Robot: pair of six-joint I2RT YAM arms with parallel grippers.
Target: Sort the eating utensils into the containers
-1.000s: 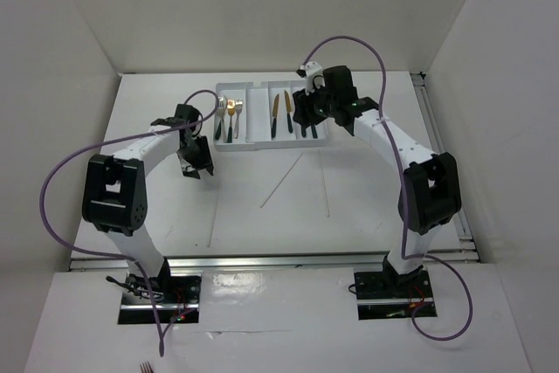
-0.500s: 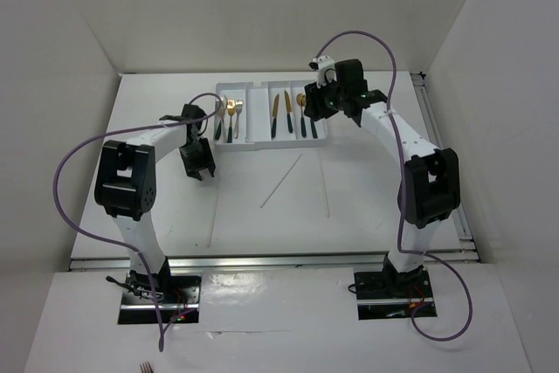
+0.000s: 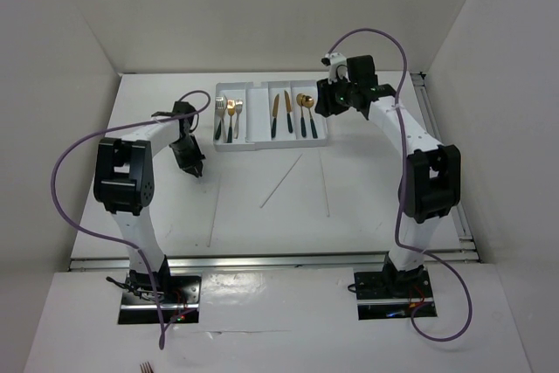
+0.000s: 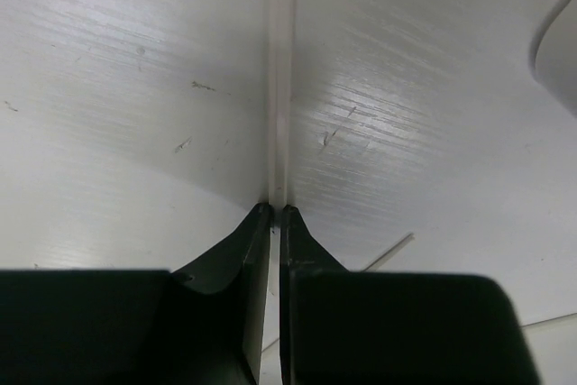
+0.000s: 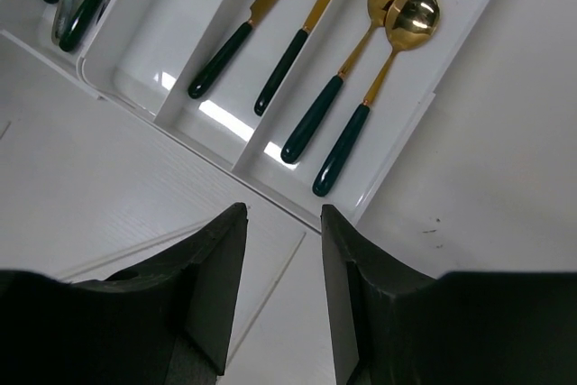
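Left of the tray (image 3: 258, 120), our left tool (image 4: 277, 212) clenches a pale chopstick (image 4: 280, 60) on the tabletop (image 3: 367, 189); our right tool (image 5: 282, 214) hangs released, just off the tray's right edge.

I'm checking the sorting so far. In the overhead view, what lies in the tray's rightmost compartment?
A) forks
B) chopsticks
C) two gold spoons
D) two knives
C: two gold spoons with dark handles lie side by side in the rightmost slot of the tray, and the knives lie in the slot to their left.
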